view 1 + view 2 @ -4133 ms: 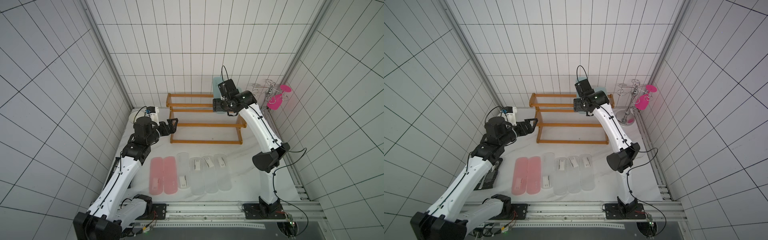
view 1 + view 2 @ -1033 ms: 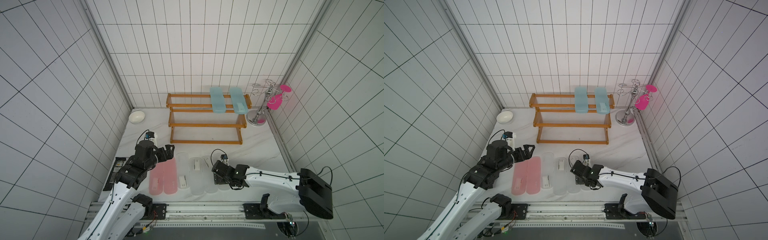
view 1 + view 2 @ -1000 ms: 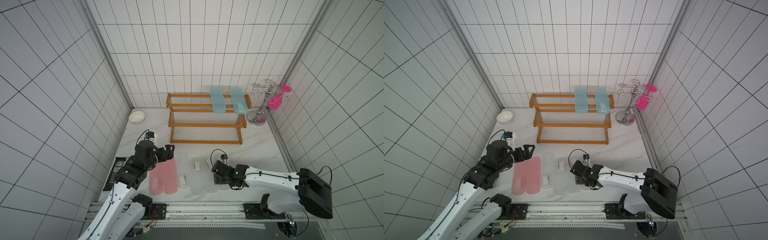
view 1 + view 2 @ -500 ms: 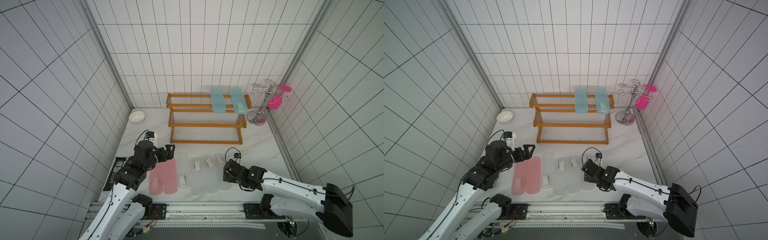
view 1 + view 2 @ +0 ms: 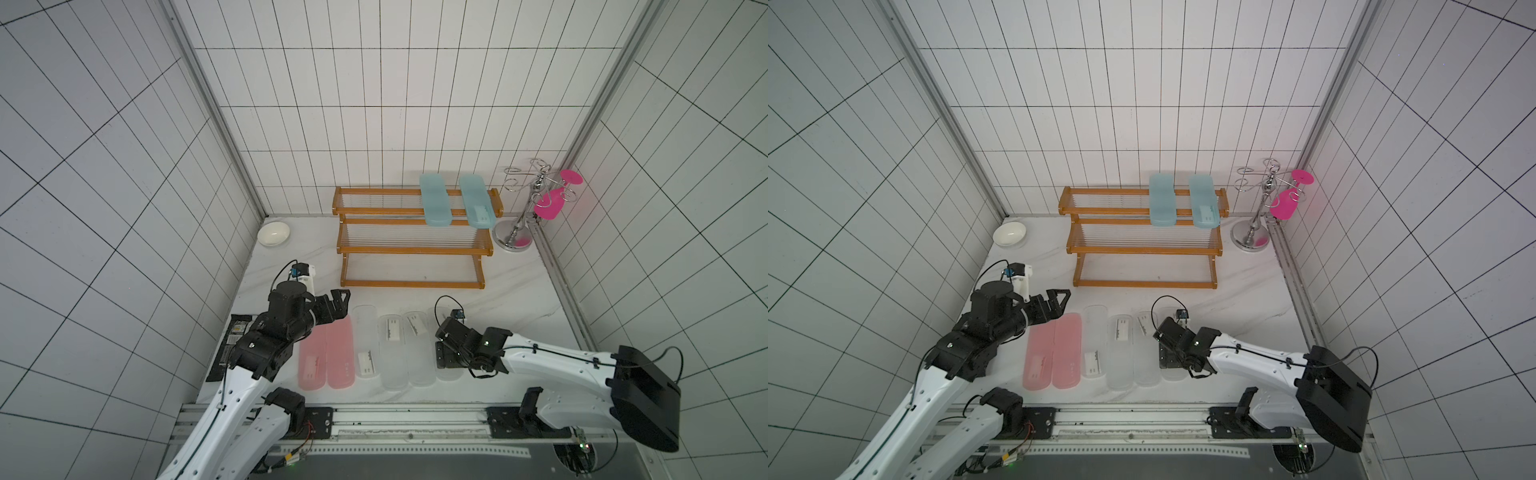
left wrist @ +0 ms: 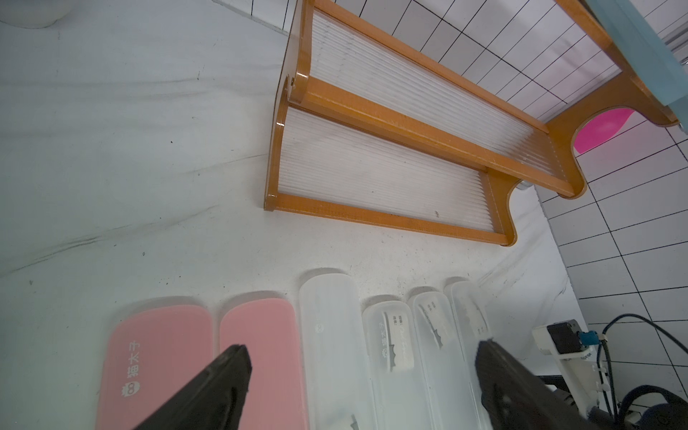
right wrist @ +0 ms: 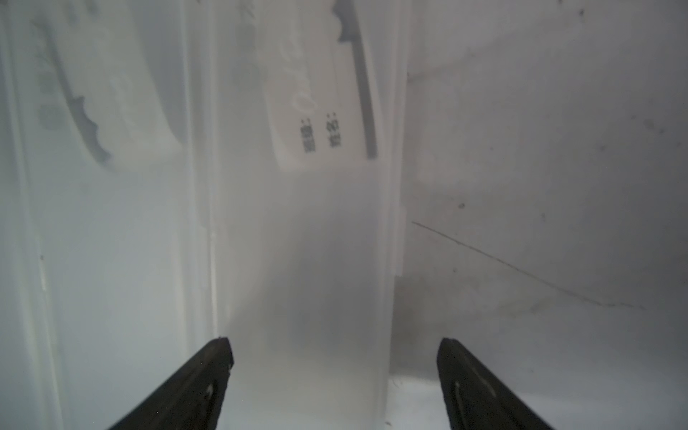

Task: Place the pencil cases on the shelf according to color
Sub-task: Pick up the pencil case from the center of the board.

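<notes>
4 frosted pencil cases [image 5: 392, 353] (rounded ends)

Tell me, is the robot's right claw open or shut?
Open. The right gripper has its two black fingers spread wide on either side of the frosted clear pencil case, not squeezing it.

**A robot test cell in a lab**

White tiled walls [image 5: 374, 104] close in 3 sides, joined at the corners by bare aluminium posts [image 5: 216, 112]: a built booth, not a lived-in room. A white marble-look table [image 5: 519, 299] fills its base. Along the near edge runs a metal rail [image 5: 407, 419] carrying 2 white-and-black robot arms, the left arm [image 5: 232, 403] and the right arm [image 5: 552, 365], with loose cables [image 5: 435, 311]. A circuit board [image 5: 581, 444] with a green light lies exposed below. A shelf [image 5: 411, 249], a bowl [image 5: 273, 233] and a chrome stand [image 5: 513, 241] serve as props.
</notes>
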`<act>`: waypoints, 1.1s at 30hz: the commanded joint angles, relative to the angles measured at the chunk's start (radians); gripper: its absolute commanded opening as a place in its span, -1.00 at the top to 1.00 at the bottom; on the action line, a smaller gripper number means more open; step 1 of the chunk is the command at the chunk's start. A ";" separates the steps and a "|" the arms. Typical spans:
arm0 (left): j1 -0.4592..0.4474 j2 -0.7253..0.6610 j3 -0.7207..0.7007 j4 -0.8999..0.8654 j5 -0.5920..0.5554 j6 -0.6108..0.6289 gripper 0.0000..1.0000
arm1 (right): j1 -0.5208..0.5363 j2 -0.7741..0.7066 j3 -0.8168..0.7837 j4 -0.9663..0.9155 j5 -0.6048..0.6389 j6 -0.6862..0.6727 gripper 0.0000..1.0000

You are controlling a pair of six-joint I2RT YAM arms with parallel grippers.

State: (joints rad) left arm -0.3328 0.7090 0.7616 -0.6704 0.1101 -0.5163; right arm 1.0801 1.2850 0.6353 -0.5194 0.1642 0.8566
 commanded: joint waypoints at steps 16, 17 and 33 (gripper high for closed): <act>-0.009 -0.013 -0.007 0.018 0.020 0.004 -0.97 | -0.090 -0.173 -0.068 -0.126 0.023 0.057 -0.82; -0.008 -0.014 -0.007 0.017 0.020 0.003 -0.97 | -0.090 -0.212 -0.069 -0.131 0.009 0.044 -0.83; -0.008 -0.013 -0.008 0.019 0.025 0.004 -0.97 | 0.090 -0.164 -0.031 -0.249 0.063 0.223 -0.84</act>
State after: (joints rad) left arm -0.3386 0.6968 0.7612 -0.6697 0.1265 -0.5163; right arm 1.1240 1.0859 0.5873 -0.7456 0.1783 1.0046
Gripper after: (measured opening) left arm 0.985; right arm 0.922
